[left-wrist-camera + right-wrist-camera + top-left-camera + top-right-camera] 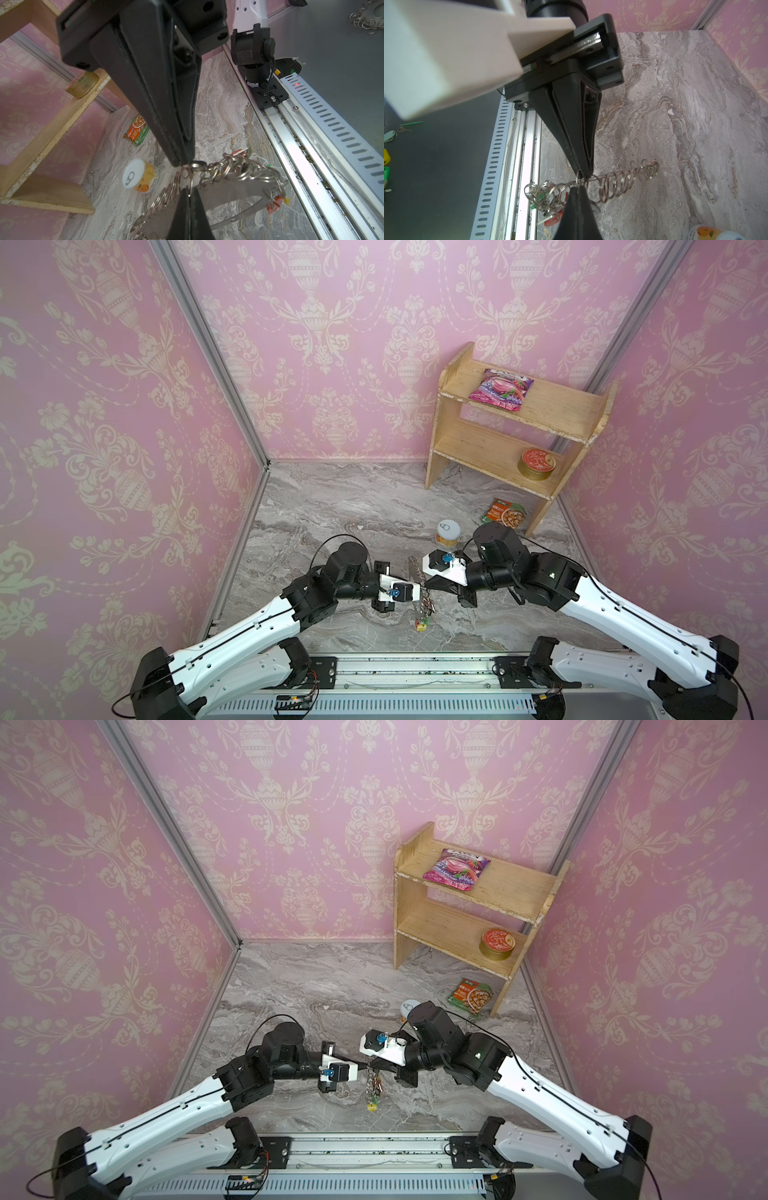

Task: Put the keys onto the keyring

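The keyring (420, 589) hangs above the marble table between my two grippers, a flat silvery loop (228, 188) strung with small split rings (616, 182). Red (274, 204), yellow (371, 1107) and green (532, 206) tags dangle from it. In the left wrist view my left gripper (189, 192) is shut on one small ring of the keyring. The right gripper (578, 188) is shut on a small ring at the same spot, tip to tip with the left one. In both top views the fingertips meet at the ring. I cannot make out the keys; the fingers and rings hide that spot.
A wooden shelf (519, 427) stands at the back right with a pink packet (500, 394) and a red tin (537, 464). A green-orange packet (504, 514) and a pull-tab can (449, 533) lie behind the right arm. The metal rail (415, 668) runs along the front edge.
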